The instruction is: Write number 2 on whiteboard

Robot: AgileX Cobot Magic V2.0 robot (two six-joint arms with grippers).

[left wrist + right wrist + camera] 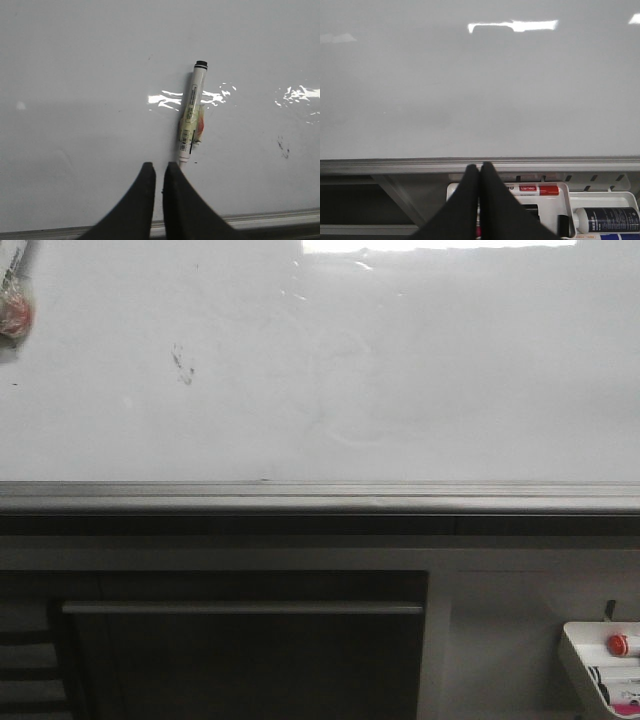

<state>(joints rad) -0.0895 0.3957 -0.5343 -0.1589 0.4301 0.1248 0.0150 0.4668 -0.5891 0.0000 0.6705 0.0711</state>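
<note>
The large glossy white whiteboard [420, 390] with its grey metal bottom rail fills the front view. It bears only faint erased swirls near the centre and a small dark smudge of specks [183, 364] at about ten o'clock from the centre. No black line shaped like a 2 shows anywhere on it, so the writing has not begun.

At the four o'clock corner of the front view hangs a small white plastic tray [578, 660] with a red-capped marker pen [619, 645] in it.

A white marker pen with a black cap and a taped label [192, 112] lies flat against the board in the left wrist view, apparently stuck there. The left gripper [159, 172] sits just below the pen's lower end, its black jaws nearly together with a thin gap and gripping nothing. The right gripper [479, 172] hangs over the tray below the rail, jaws pressed closed and empty.

The step in hand looks like fetching the pen. The next move, as I judge it, calls for the left jaws to spread, straddle the pen's barrel and close on it. The cap appears on, so it would likely need removing first.
</note>
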